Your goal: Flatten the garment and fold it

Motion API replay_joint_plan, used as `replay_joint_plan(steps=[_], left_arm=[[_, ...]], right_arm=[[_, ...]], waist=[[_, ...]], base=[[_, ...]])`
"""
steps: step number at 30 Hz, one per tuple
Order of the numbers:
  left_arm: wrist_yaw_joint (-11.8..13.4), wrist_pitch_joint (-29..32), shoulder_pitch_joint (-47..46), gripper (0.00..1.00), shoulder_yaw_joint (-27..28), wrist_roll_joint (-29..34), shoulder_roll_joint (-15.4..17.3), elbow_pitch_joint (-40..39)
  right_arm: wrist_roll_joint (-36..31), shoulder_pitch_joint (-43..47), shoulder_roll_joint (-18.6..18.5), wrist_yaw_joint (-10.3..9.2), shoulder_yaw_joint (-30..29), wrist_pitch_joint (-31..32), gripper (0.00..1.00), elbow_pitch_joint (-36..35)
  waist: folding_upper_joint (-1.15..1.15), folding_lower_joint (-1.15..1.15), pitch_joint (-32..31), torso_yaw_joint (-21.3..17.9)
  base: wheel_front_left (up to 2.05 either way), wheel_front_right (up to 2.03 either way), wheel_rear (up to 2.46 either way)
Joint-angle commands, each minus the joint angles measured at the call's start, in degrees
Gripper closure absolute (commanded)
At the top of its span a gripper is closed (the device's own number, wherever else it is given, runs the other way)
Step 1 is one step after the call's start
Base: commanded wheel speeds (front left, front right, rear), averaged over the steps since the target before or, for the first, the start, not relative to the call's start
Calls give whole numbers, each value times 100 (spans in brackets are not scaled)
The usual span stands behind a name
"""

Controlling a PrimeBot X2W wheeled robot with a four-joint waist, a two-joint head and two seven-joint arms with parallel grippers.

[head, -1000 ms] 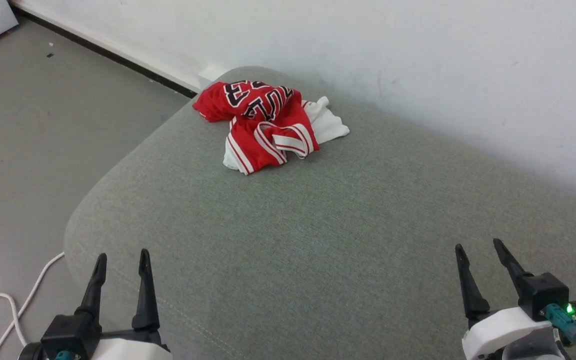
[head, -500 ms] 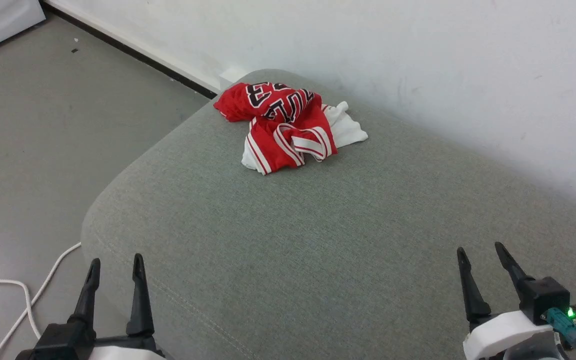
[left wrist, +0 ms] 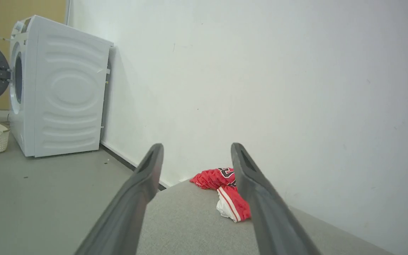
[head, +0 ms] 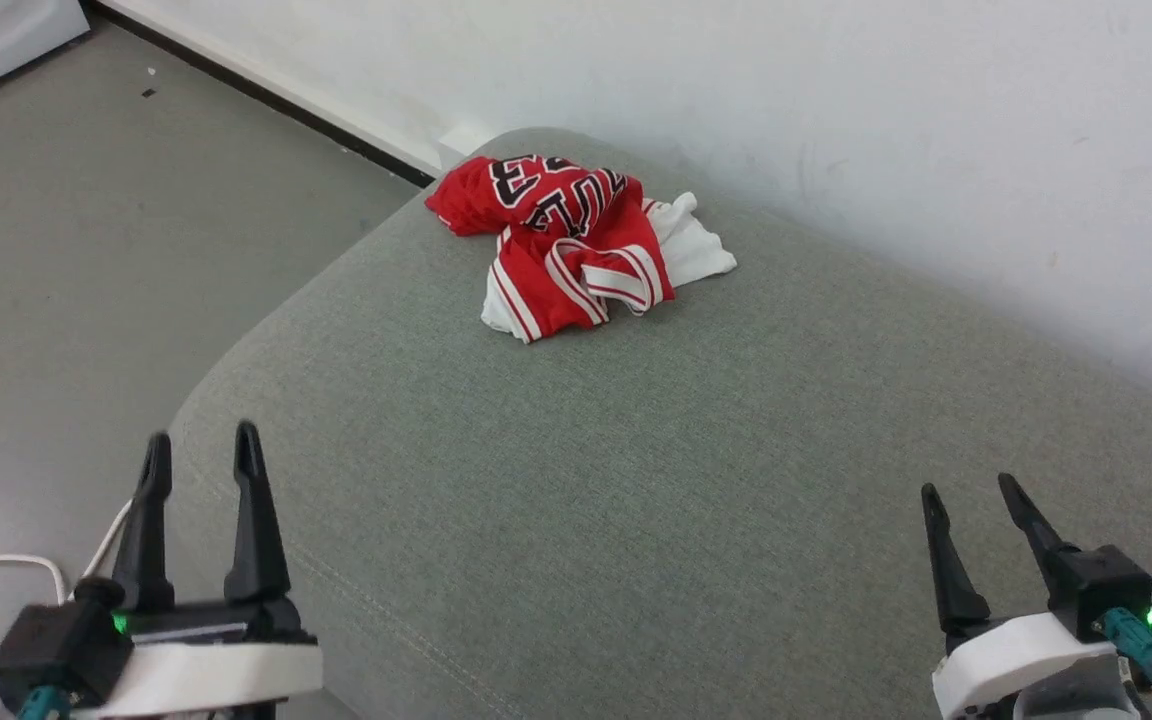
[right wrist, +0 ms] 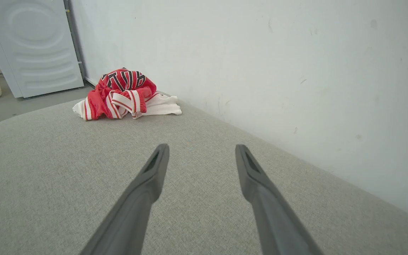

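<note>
The red garment (head: 576, 245) lay bunched up far away. Both claws, left gripper (head: 198, 452) and right gripper (head: 971, 497), were spread apart, holding nothing.

Head camera looking down across the cushion (head: 636, 480), wrist cameras low and level, all three sharing the far shirt (head: 576, 250)

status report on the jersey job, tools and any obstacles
Left tool, right tool open, holding nothing. Garment crumpled at far end of grey cushion, by wall, untouched. Nothing between tools and garment.
</note>
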Motion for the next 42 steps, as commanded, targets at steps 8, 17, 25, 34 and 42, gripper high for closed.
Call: replay_joint_plan(steps=[8,17,25,34,42], left_arm=[[-162,797,-2022,0,69,-217,521,-438],[-316,1718,-4582,0,150,-543,1403,980],[-469,2105,-5889,0,-90,-958,2223,2693],[-488,2528,-6375,0,-1388,-2131,2813,3764],[-489,3604,-6370,0,-2516,-3643,3364,4282]], right_arm=[[-213,-175,12,-4,-145,335,0,-791],[-679,-502,12,-4,49,921,0,-1901],[-1029,-762,12,-4,324,1377,0,-2739],[-1377,-965,12,-4,682,1728,0,-3433],[-1654,-1047,12,-4,923,2042,0,-3811]], waist=[[0,0,538,-60],[0,0,1447,-527],[0,0,2145,-1039],[0,0,2777,-1463],[0,0,3295,-1758]], base=[[0,0,0],[0,0,0],[0,0,0],[0,0,0],[0,0,0]])
